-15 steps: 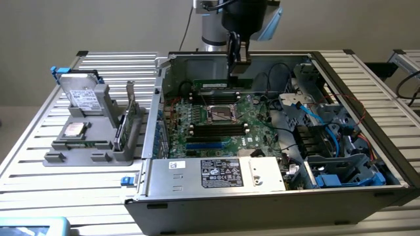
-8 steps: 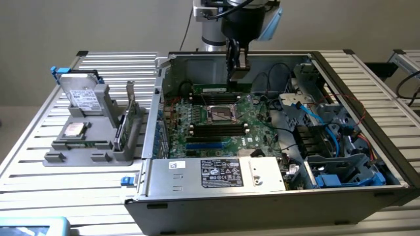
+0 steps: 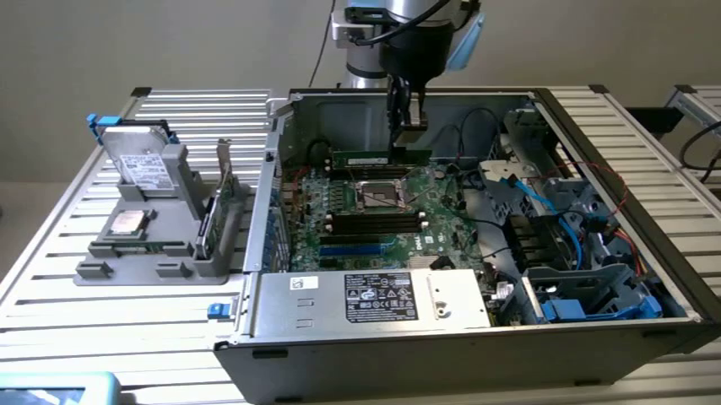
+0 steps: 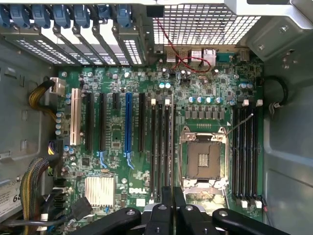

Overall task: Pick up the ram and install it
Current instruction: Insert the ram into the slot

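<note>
Here's the setting: a slatted aluminium table (image 3: pixel 67 261) against a plain beige wall (image 3: pixel 169 42), with the corner of a second slatted table (image 3: pixel 693 93) at the exterior view's right. On the main table lies one open computer case (image 3: pixel 451 359), side panel off, and its motherboard (image 3: pixel 338 202) faces up.

Over it, one arm reaches down, and the gripper (image 3: pixel 408 145) is clenched on the ram (image 3: pixel 363 158). The green stick is held level and lengthwise above the board, behind the CPU socket (image 3: pixel 381 194) and close to the case's far wall. Whether it touches a slot, I cannot tell.

From the wrist, the gripper (image 4: pixel 172 193) shows its two black fingers (image 4: pixel 165 200) pressed close together, high above the motherboard (image 4: pixel 117 142).

Now the count. One CPU socket (image 4: pixel 203 159), open and bare. Two banks of black memory slots, one bank (image 4: pixel 162 147) on one side of the socket and the other bank (image 4: pixel 245 152) on the opposite side. One silver heatsink (image 4: pixel 99 190). One power supply (image 3: pixel 377 297) with white labels at the case's near edge.

At the exterior view's left, one grey fixture (image 3: pixel 147 266) holds one hard drive (image 3: pixel 141 164), one processor chip (image 3: pixel 127 222) and one expansion card (image 3: pixel 222 198) standing on edge.
</note>
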`<state>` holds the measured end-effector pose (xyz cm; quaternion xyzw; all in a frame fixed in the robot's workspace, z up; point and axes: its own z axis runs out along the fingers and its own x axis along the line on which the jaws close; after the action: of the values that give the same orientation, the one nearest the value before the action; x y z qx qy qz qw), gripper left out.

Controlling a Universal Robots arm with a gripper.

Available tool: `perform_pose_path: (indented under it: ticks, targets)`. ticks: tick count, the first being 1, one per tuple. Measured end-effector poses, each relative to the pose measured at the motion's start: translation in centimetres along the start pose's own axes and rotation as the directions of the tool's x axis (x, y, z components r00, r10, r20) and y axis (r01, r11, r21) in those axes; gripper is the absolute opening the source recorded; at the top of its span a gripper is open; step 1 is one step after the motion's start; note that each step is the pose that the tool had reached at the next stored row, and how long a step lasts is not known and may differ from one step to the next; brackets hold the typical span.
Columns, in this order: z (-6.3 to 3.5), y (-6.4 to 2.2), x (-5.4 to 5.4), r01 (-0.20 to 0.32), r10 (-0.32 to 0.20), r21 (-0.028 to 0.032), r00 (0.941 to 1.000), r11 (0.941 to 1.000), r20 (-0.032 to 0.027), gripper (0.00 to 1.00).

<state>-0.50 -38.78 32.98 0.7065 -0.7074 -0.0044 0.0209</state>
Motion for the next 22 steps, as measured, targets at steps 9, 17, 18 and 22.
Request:
perform_pose_path:
  ticks: [9,17,18,22]
  targets:
    - [1.12,-0.04,-0.1,-0.002,0.002,0.0002,0.9999,1.0,-0.015,0.13]
    - [1.73,-0.06,-0.5,-0.01,0.01,0.0002,0.9993,0.9999,-0.0368,0.13]
    - [1.82,-0.06,-0.5,-0.011,0.011,0.0003,0.9991,0.9999,-0.04,0.13]
    - [2.18,-0.08,-0.6,-0.013,0.013,0.0007,0.9988,0.9999,-0.0467,0.13]
